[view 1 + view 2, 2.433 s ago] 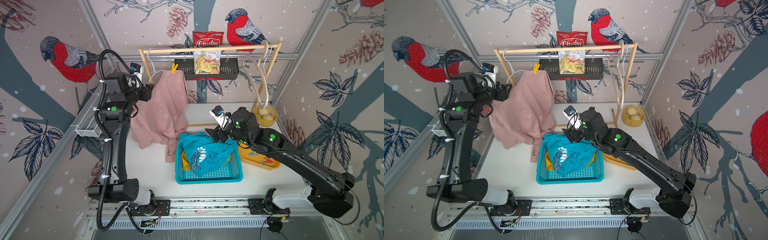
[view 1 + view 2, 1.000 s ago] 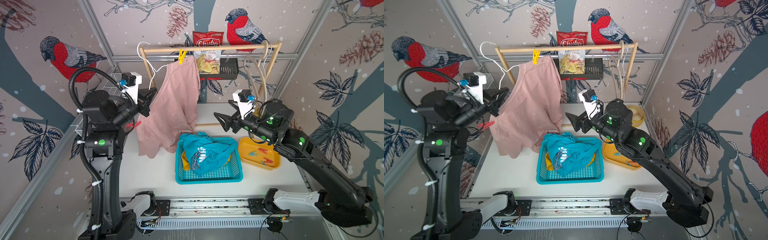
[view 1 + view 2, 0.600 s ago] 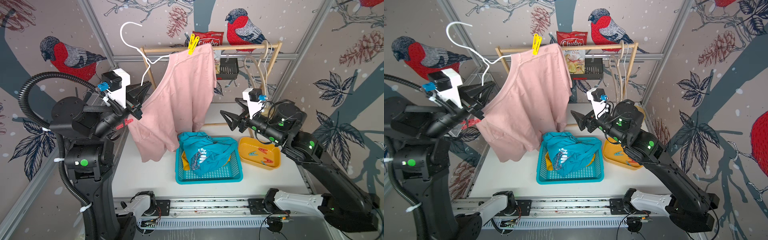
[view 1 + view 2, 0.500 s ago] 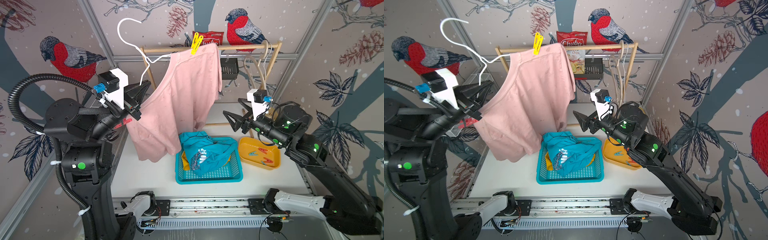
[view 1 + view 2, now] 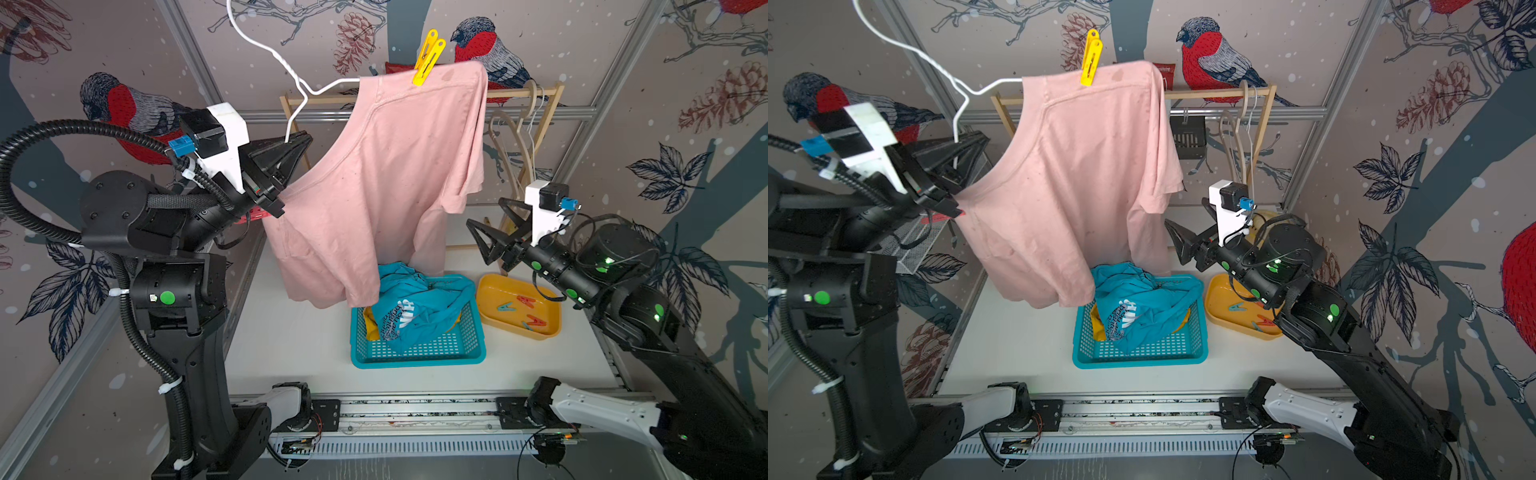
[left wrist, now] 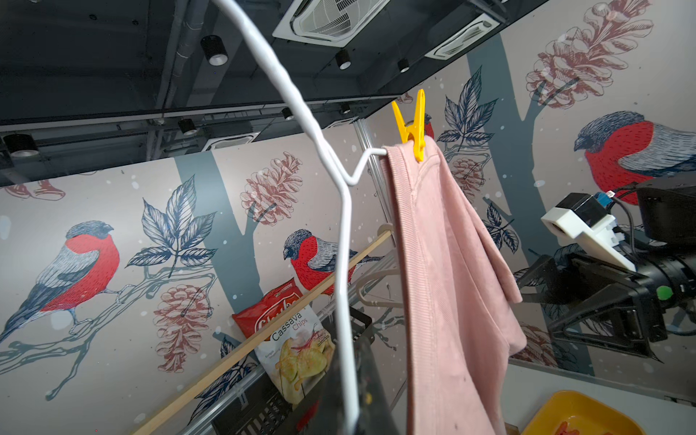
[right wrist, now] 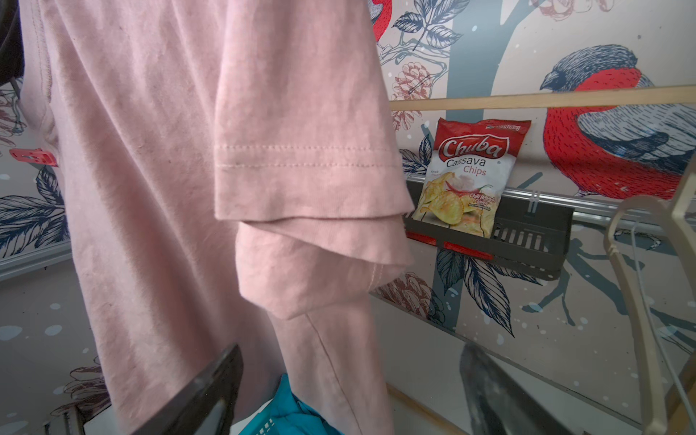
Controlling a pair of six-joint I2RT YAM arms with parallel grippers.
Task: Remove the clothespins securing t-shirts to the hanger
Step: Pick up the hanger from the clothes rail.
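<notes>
The left arm has swung the hanger (image 6: 344, 233) higher and further over the desk than half a second ago, and the yellow pin (image 5: 428, 58) now stands above the wooden rail. The right gripper (image 5: 486, 214) has risen only a little.

The left gripper (image 5: 297, 143) is clamped on the hanger's wire. The pink shirt (image 5: 382, 187) hangs from the other shoulder of the hanger, with the pin biting its top edge and the pin's two tails splayed upward. The right gripper's jaws stand wide apart and empty, near the shirt's sleeve and well below the pin.

The teal shirt (image 5: 419, 307) lies over a yellow shirt (image 5: 370, 324) in the basket (image 5: 415, 357) near the desk's front edge. Red and blue pins lie in the tray (image 5: 494, 289) by the right edge, and a red pin is still on the shirt by the left gripper.

To do the step well, the right gripper should climb clear of the sleeve and turn so its jaws straddle both tails, not the biting end. It should then squeeze fully before lifting straight up. The left arm should hold still, because the thin wire will probably sway under a sideways push. Once freed of both pins, the shirt will likely slide off, and it hangs partly over the basket.
</notes>
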